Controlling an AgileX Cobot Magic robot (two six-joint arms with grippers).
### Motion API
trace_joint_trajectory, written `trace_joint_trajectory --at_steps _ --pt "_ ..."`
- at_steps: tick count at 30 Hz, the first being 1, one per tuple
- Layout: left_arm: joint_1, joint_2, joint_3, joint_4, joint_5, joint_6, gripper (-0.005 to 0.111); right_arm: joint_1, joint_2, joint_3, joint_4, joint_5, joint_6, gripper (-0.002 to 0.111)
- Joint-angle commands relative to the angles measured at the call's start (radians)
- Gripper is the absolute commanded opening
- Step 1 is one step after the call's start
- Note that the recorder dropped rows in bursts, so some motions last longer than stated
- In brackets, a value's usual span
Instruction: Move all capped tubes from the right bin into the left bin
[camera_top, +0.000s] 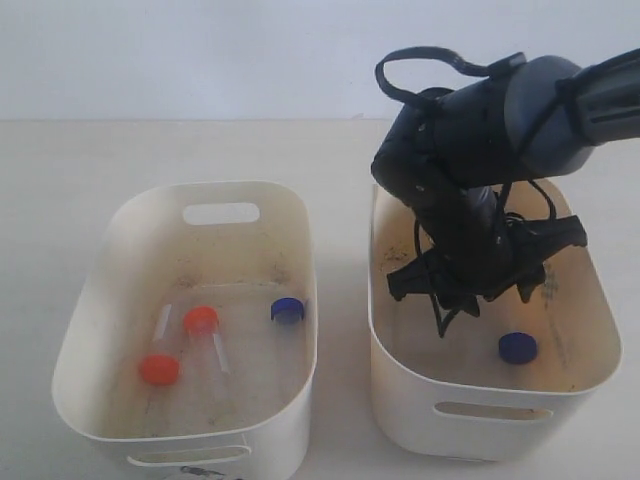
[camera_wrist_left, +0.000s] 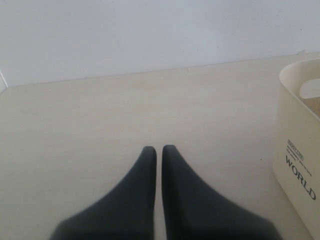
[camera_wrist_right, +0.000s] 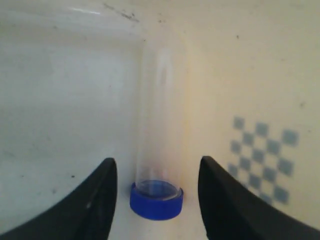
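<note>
Tubs side by side on a pale table (camera_top: 60, 160), each with a handle slot in its near wall. In the left tub (camera_top: 95, 300), nearest first: an orange-capped tube (camera_top: 159, 369) lying on the grimy floor, a second orange-capped tube (camera_top: 201, 320) just beyond it, then a blue-capped tube (camera_top: 287, 310) further right, close to the right side wall. In the right tub (camera_top: 400, 390), a lone blue-capped tube (camera_top: 517, 347) lying on the floor toward the near right. Right pincer (camera_wrist_right: 157, 161) down inside this tub. Seen from its wrist, fingers (camera_wrist_right: 95, 200) spread to either side of the blue cap, a sliver of floor showing on each side: open around the tube, not gripping it. Faint blue check pattern (camera_wrist_right: 262, 150) on the tub wall beside it. Dark arm (camera_top: 530, 110) reaching in from the far right. Left pincer (camera_wrist_left: 159, 150) out of the outside view, low over bare table, fingers all but touching with only a thin slit between, holding nothing. Near it, the corner of a cream tub printed WORLD (camera_wrist_left: 300, 175); which tub, not clear. Plain white wall (camera_top: 200, 50) farthest back.
</note>
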Motion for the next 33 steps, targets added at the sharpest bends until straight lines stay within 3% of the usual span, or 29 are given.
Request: trace_joint_trajectory --at_steps 1,24,28,33 --pt "0.001 -0.002 -0.004 -0.007 -0.015 -0.012 0.004 0.000 0.031 -0.001 -0.012 0.032 -0.001 0.048" --pt "0.001 -0.002 -0.004 -0.007 -0.015 -0.012 0.004 0.000 0.125 -0.001 -0.003 -0.049 0.005 0.046" --pt "0.001 -0.002 -0.004 -0.007 -0.015 -0.012 0.004 0.000 0.129 -0.001 0.022 -0.074 -0.004 0.038" --pt "0.001 -0.002 -0.004 -0.007 -0.015 -0.012 0.004 0.000 0.133 -0.001 0.062 -0.120 -0.022 0.012"
